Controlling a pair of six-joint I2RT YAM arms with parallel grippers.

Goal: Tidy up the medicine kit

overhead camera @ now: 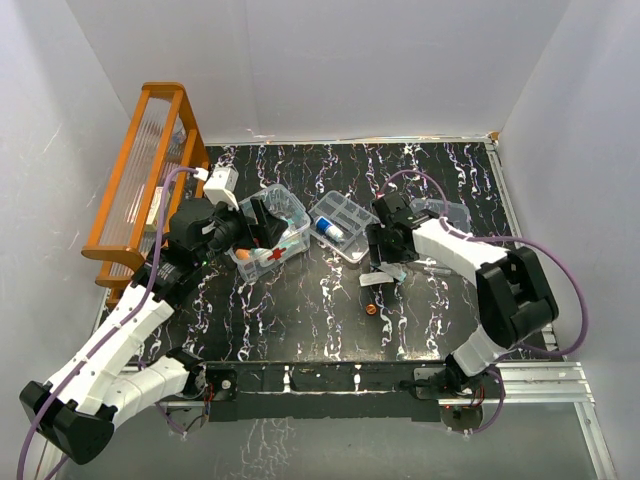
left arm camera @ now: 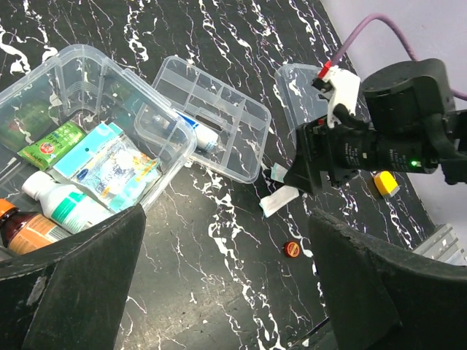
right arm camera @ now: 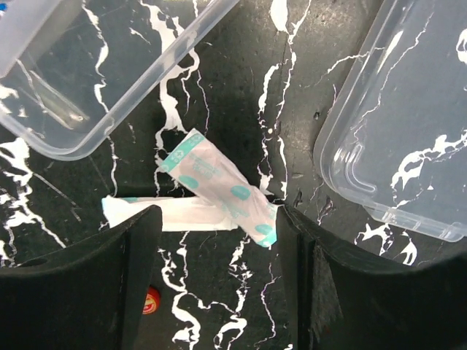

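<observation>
Top external view: black marbled table.
Left gripper: fingers spread, over clear box at table's 10 o'clock.
Divided tray: centre, box's 3 o'clock.
Right gripper: fingers spread, straddling plaster wrappers.
Lid: tray's 3 o'clock, flat.

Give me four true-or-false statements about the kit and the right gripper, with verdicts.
1. The lid sits on the box. False: it lies on the table, beyond the tray.
2. Bandage packets lie between the open fingers of the right gripper. True.
3. The box is empty. False: it holds a white bottle and other items.
4. A tube lies in the tray. True.
</observation>
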